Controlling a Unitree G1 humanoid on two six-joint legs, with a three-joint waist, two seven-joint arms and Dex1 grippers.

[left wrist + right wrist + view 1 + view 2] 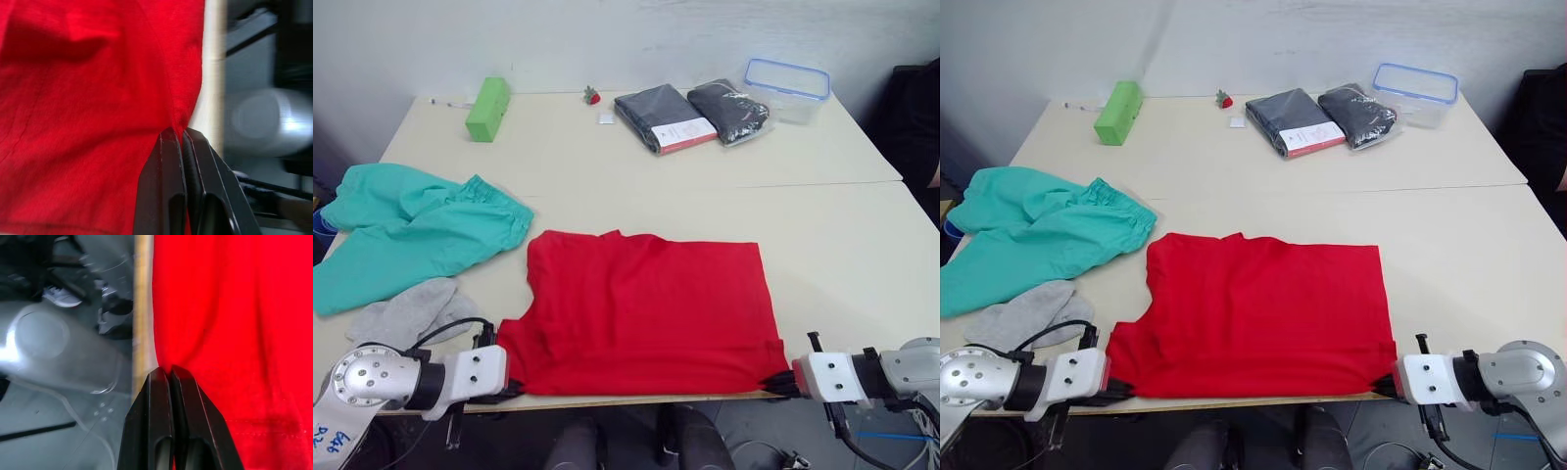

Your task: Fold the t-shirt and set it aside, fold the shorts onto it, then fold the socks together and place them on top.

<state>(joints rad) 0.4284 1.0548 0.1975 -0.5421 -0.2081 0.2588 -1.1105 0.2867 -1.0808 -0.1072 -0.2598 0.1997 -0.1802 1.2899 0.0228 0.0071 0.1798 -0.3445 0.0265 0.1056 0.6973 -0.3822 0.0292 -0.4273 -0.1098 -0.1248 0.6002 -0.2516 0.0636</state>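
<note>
We see the t-shirt (646, 313) spread flat at the surface's (842, 245) near edge, each near corner pinched: left end effector (182, 133) and right end effector (167, 370) reach in slanting down from outside. Wrist views confirm fingers pressed together on red cloth; the shorts (411, 230) and socks (411, 311) lie left of the t-shirt.

Lab — bare table (822, 235), plain wall (607, 39).

A red t-shirt (646, 313) lies spread flat at the near edge of the tabletop (842, 245). The left claw (507, 384) sits at its near left corner and the right claw (781, 382) at its near right corner, each touching the hem. Teal shorts (411, 230) lie rumpled to the left, with grey socks (411, 311) just in front of them. At the far side stand a green block (487, 109), two packaged dark garments (690, 115) and a clear plastic box (788, 88).
</note>
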